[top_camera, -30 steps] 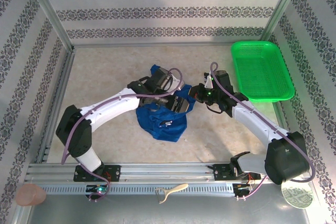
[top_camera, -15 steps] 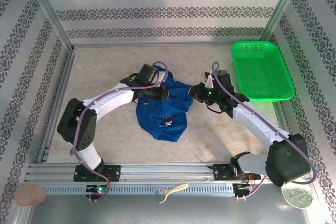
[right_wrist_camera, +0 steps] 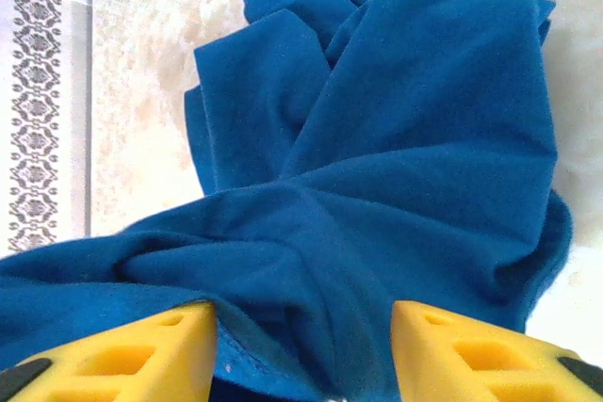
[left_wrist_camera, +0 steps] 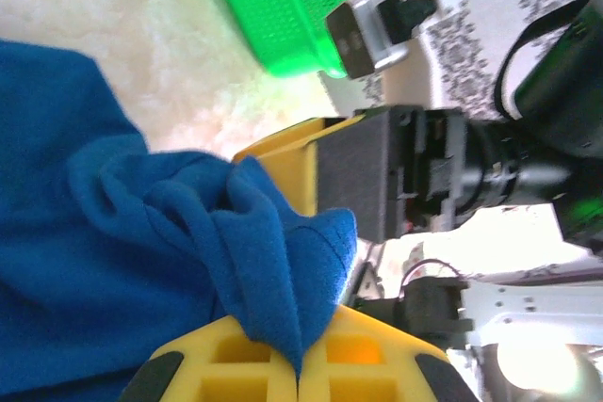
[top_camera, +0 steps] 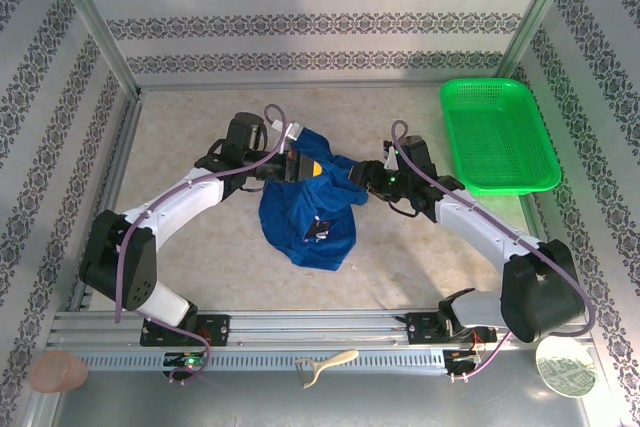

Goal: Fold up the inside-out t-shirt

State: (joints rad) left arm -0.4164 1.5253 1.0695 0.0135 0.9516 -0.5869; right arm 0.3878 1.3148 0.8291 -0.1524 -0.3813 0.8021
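On the beige table [top_camera: 200, 117], top view first: the royal blue soft cloth t-shirt [top_camera: 305, 219] sits in a crumpled heap about mid-table. The green plastic mesh basket [top_camera: 498, 135] is well apart at its 2 o'clock. The left gripper [top_camera: 297, 166] is at the heap's 12 o'clock edge and the right gripper [top_camera: 362, 179] at its 2 o'clock, near each other. Can't read either set of jaws from up here though.

Left wrist view sorts that out: its jaws are clamped on a pinch of blue cloth, with the fold tapering right into the seam between the yellow fingers [left_wrist_camera: 226, 364].

Right wrist view: jaws stand apart with cloth bunched across the gap, and neither finger is pressing it as far as I can see.

My take: the shirt's nowhere near flat, so this looks like the spreading-out step. I'd have the right grab an actual hem or shoulder, not some random ridge. Then draw the two apart slowly so the left's pinch doesn't slip.
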